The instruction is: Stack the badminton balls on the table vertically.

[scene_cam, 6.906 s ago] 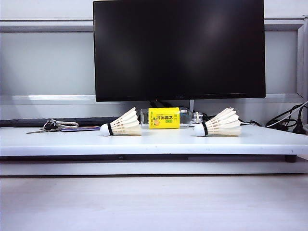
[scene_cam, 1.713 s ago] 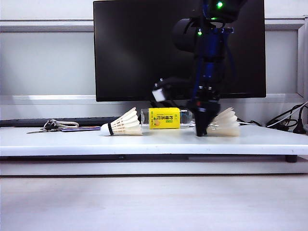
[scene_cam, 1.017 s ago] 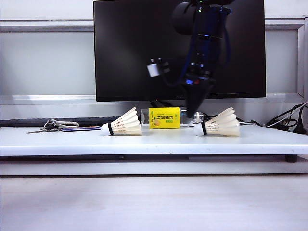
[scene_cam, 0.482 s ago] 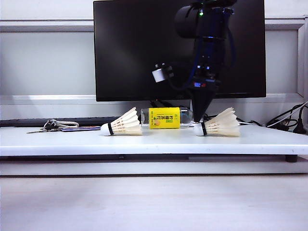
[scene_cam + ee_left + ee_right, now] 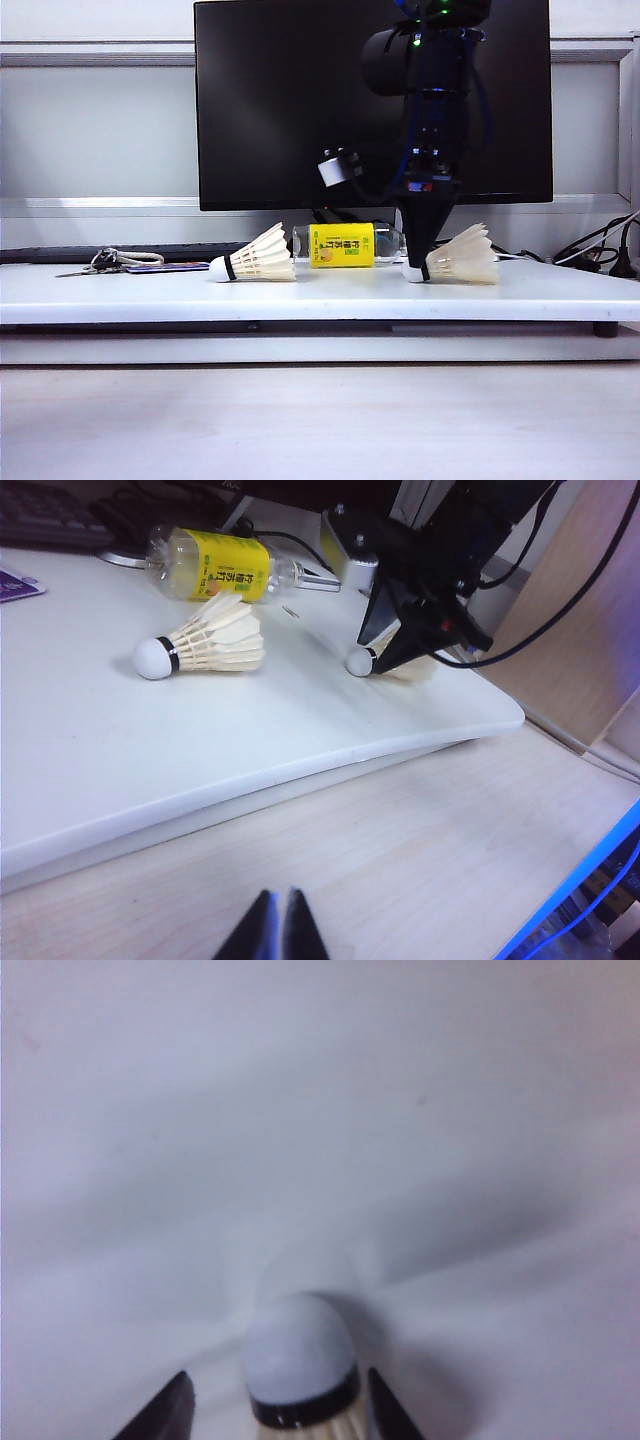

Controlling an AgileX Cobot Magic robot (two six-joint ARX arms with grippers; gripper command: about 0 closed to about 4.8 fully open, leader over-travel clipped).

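Observation:
Two badminton balls lie on their sides on the white table [image 5: 120, 290], corks pointing left. The left one [image 5: 255, 260] [image 5: 205, 645] lies alone. My right gripper [image 5: 418, 262] [image 5: 378, 652] points down at the cork end of the right one [image 5: 465, 258] [image 5: 405, 667]. In the right wrist view it is open [image 5: 278, 1374]. Its dark fingertips [image 5: 180, 1400] stand on either side of the white cork and black band [image 5: 300, 1355], with a gap on each side. My left gripper [image 5: 280, 898] is shut and empty over the wooden desk, in front of the table.
A clear bottle with a yellow label [image 5: 340, 245] [image 5: 215, 565] lies behind and between the shuttlecocks. A black monitor [image 5: 370, 100] stands at the back. Keys [image 5: 110, 262] lie at the table's left, cables [image 5: 600, 255] at its right. The wooden desk [image 5: 300, 420] is lower, in front.
My right gripper has come down onto the right shuttlecock's cork end. Both shuttlecocks lie where they did.

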